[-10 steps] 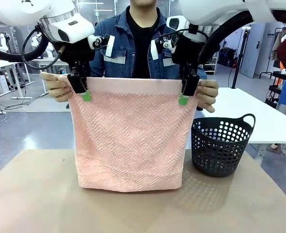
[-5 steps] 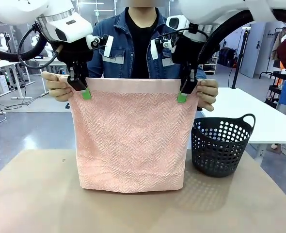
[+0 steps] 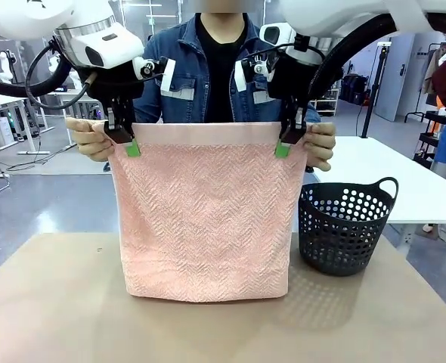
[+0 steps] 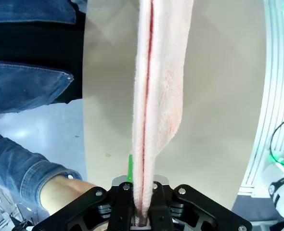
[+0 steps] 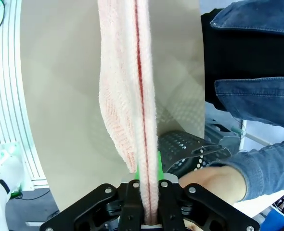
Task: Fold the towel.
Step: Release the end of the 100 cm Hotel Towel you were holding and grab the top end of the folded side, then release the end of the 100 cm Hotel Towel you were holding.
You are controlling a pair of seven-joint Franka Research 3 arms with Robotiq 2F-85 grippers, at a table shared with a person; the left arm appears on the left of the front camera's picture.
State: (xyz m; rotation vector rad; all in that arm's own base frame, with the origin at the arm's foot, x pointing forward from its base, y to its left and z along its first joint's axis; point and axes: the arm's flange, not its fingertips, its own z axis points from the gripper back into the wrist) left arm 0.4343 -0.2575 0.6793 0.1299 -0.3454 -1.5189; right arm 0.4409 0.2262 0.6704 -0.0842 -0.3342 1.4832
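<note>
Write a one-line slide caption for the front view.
Left tool and right tool clamp the top edge of the pink towel, a person's hands alongside.

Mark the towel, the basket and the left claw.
towel [image 3: 208, 219], front view, middle of its hanging herringbone face.
basket [image 3: 342, 227], front view, perforated front wall.
left claw [image 3: 128, 141], front view, fingertips pinching the towel's top corner.

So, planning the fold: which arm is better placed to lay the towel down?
Probably left. The left claw and right claw are both shut on top corners of the towel, but the basket crowds the right side; the left has bare table.
</note>
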